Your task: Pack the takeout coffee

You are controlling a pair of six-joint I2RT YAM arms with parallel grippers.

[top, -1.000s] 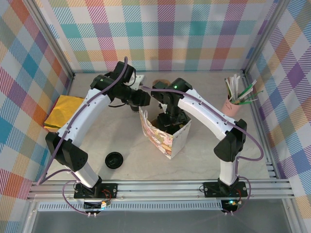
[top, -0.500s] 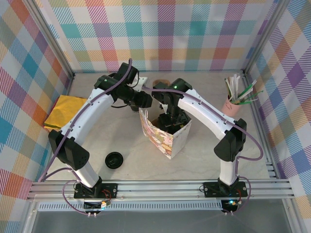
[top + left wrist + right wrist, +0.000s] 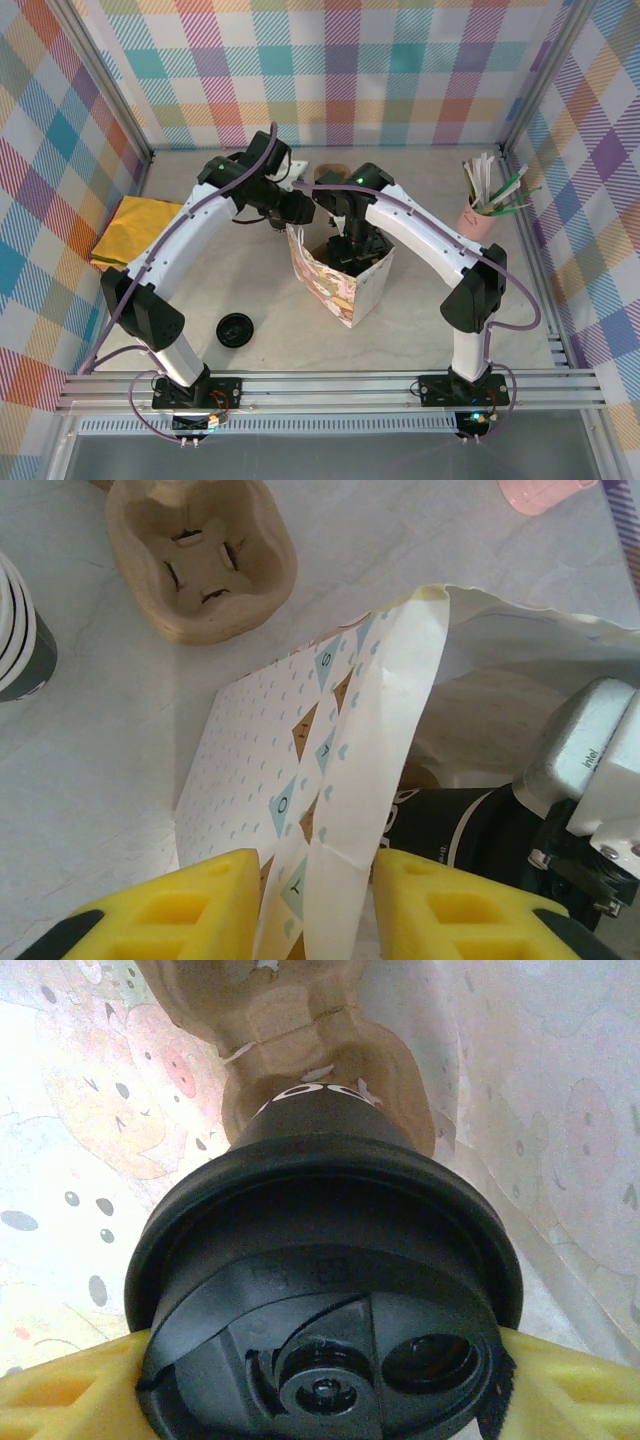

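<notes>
The desk (image 3: pixel 200 290) is a pale, marble-looking slab. It is walled on three sides by bright plaid cloth (image 3: pixel 330 70) on a metal frame (image 3: pixel 120 95). A rail (image 3: pixel 330 385) runs along the near edge, where both arms are bolted.

From above, going left to right, a folded yellow sheet (image 3: pixel 130 230) lies by the left wall. A loose black lid (image 3: pixel 235 329) lies flat near the left arm's base. A printed paper bag (image 3: pixel 335 290) stands open in the middle, and a pink cup (image 3: pixel 478 215) stuffed with straws stands by the right wall. The left arm (image 3: pixel 180 240) reaches to the bag's far left corner, and the right arm (image 3: pixel 430 240) goes down into its mouth.

The left wrist view brings in a striped cup (image 3: pixel 18 630) at its left edge and a brown pulp cup tray (image 3: pixel 200 555) on the desk just beyond the bag. The left fingers (image 3: pixel 190 905) stand on either side of the bag's folded rim, close against the paper. Whether they pinch it I cannot tell.

The right wrist view looks down inside the bag, whose inner walls carry cartoon animals. There the coffee cup (image 3: pixel 325 1260), black lid uppermost, sits between the right fingers (image 3: pixel 70 1400), which grip it from both sides at the lid. Below it a second pulp tray (image 3: pixel 300 1030) lies deep in the bag. Whether the cup stands in that tray cannot be made out.
</notes>
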